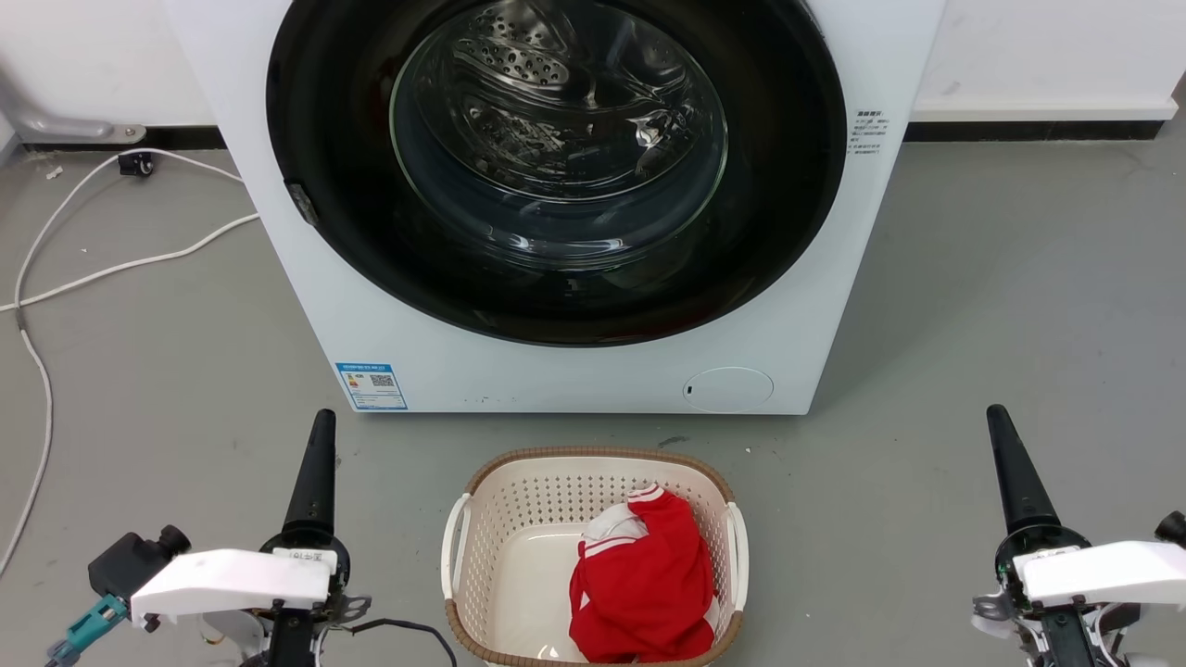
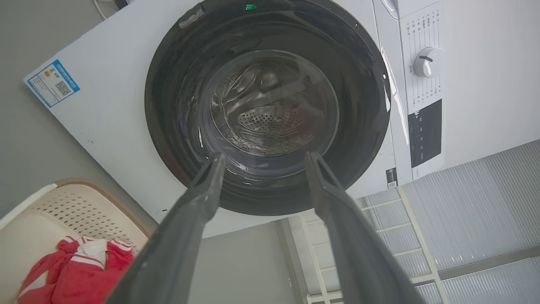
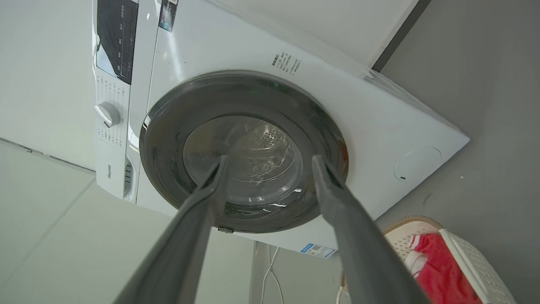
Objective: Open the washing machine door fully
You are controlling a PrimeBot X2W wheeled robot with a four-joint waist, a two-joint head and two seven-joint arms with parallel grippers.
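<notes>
The white washing machine [image 1: 556, 384] stands straight ahead on the grey floor. Its washing machine door [image 1: 556, 167], a glossy black disc with a clear glass bowl, lies flush against the front, and the steel drum shows through the glass. A small metal fitting [image 1: 301, 202] sits on the door's left edge. My left gripper [image 1: 320, 431] hovers low at the left, my right gripper [image 1: 1005, 431] low at the right, both well short of the machine. In the wrist views the left gripper [image 2: 265, 157] and right gripper [image 3: 269, 158] are open and empty, pointing at the door [image 2: 265, 105] [image 3: 244, 135].
A beige laundry basket [image 1: 482, 519] holding a red and white garment [image 1: 644, 584] sits on the floor between my grippers, just before the machine. White cables [image 1: 93, 269] trail over the floor at the left. A wall runs behind the machine.
</notes>
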